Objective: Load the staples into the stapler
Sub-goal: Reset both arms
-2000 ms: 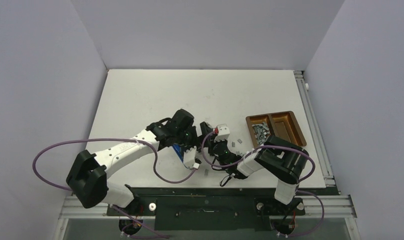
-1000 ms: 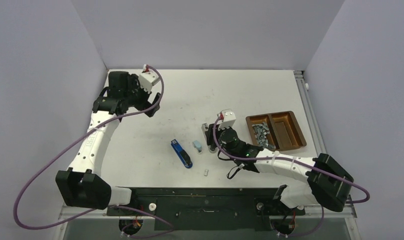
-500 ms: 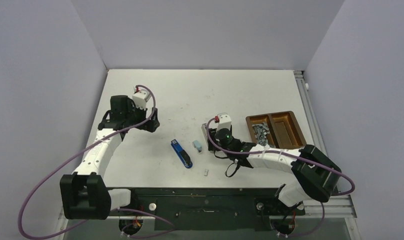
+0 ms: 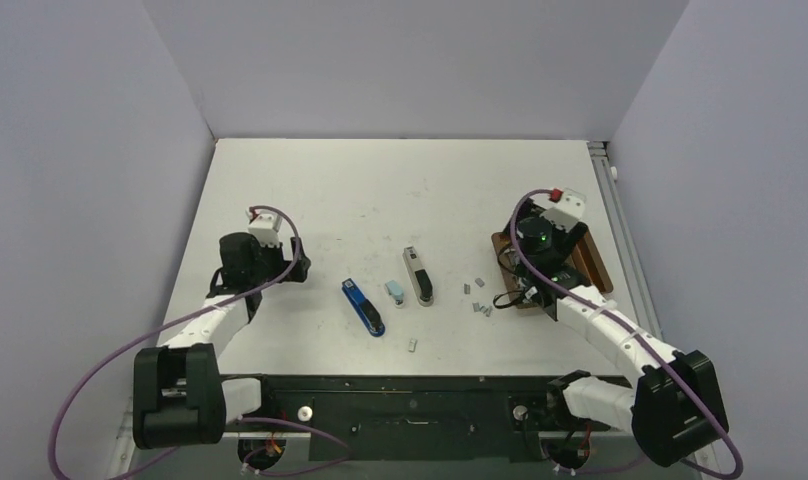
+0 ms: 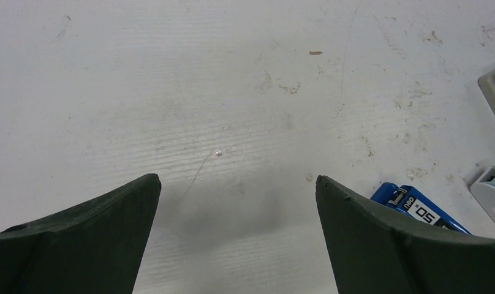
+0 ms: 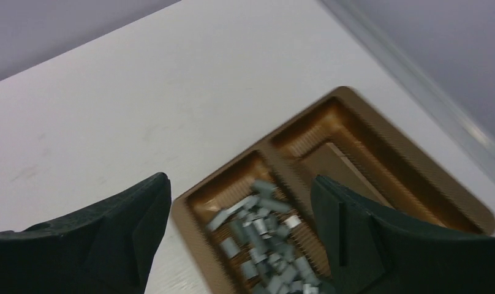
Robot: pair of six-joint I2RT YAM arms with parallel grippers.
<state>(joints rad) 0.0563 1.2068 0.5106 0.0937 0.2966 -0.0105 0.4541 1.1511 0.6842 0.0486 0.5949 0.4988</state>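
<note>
Silvery staples [image 6: 263, 245] are lying in the brown tray [image 6: 416, 184] beneath our right gripper [image 6: 239, 179], jaws spread empty (left gripper [image 5: 236, 178] spread too), but we're done now at the closed stapler [image 4: 417, 275] mid-table, both arms drawing back to rest.

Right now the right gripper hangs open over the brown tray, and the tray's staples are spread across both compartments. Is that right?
Not quite. The right gripper does hang open over the brown tray, but its staples lie in one compartment only; the other holds none that I can see. The right wrist view shows it.
</note>
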